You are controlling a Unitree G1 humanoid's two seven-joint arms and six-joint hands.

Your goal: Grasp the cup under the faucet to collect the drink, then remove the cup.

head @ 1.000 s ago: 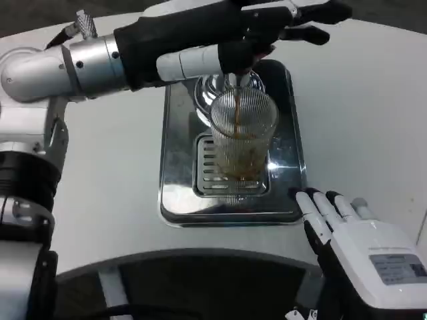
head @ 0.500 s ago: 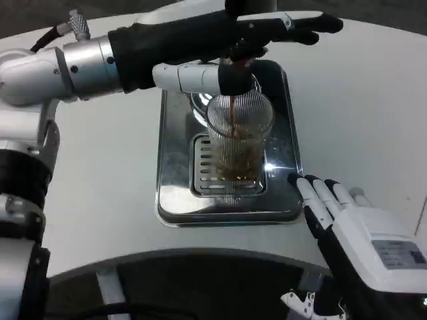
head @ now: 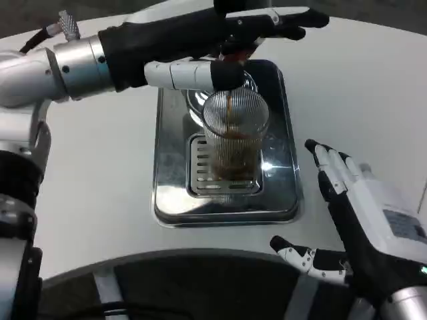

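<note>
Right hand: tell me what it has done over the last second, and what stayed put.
The right hand has shifted a little beside the tray, its fingers still spread toward the cup, thumb out; it holds nothing. The left hand stays at the faucet, drink still pouring. The cup still stands on the grate.

A white counter [head: 373, 87] with a curved near edge fills the scene. Dark floor shows beyond its far edge. Light glares on it.

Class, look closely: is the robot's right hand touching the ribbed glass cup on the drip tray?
Apart. In the head view, the right hand is open beside the tray, with bare tray between its fingertips and the cup.
</note>
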